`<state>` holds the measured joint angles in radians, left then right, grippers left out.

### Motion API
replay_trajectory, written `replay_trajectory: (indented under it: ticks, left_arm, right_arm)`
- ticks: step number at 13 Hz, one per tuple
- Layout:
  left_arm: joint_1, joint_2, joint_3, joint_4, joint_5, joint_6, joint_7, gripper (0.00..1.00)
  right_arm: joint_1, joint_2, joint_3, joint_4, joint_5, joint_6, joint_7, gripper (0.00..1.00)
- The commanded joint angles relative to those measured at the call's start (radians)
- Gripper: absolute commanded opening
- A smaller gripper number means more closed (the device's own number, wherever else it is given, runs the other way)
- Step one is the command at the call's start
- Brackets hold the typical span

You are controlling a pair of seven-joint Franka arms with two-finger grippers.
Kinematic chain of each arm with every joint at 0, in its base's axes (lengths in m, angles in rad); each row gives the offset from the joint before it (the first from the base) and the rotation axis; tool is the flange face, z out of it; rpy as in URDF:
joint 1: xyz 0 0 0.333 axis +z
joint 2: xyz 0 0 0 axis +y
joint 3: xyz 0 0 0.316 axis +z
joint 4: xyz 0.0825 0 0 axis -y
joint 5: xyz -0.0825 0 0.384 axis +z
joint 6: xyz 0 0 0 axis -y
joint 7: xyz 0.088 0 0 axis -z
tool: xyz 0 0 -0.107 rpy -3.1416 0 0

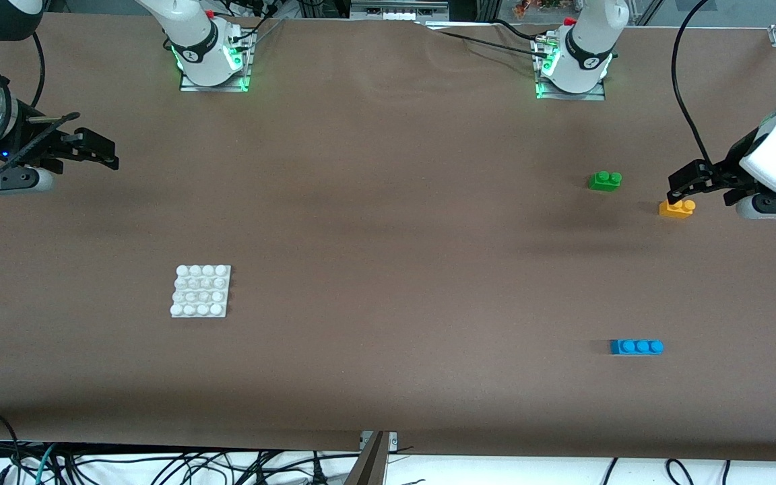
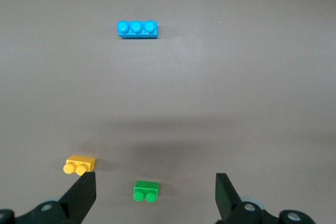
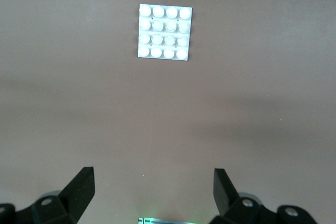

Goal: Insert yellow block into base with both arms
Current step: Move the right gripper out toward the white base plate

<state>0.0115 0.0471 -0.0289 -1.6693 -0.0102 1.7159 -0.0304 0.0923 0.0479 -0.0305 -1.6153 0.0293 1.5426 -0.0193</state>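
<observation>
Brown table w/ nothing gripped yet, so this looks like the approach step. Yellow block (image 1: pixel 676 208) sits mid-right of frame, toward left arm's end; white base (image 1: pixel 201 291) lower left, well apart. Left gripper (image 1: pixel 681 183) hangs over the block, jaws wide, wrist roughly level. Right gripper (image 1: pixel 102 151) at upper-left edge, also wide, waiting. Next: left drops and closes on block; right prob. steadies base.
</observation>
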Motion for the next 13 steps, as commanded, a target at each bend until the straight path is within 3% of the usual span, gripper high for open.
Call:
replay_trajectory:
  ticks: [1, 13]
  left_arm:
    - [-0.008, 0.014, 0.004, 0.034, 0.001, -0.024, -0.011, 1.00]
    - [-0.008, 0.014, 0.004, 0.034, 0.001, -0.024, -0.011, 1.00]
  right_arm:
    - [-0.020, -0.010, 0.018, -0.006, -0.012, -0.004, -0.021, 1.00]
    - [-0.020, -0.008, 0.020, -0.006, -0.039, 0.002, -0.010, 1.00]
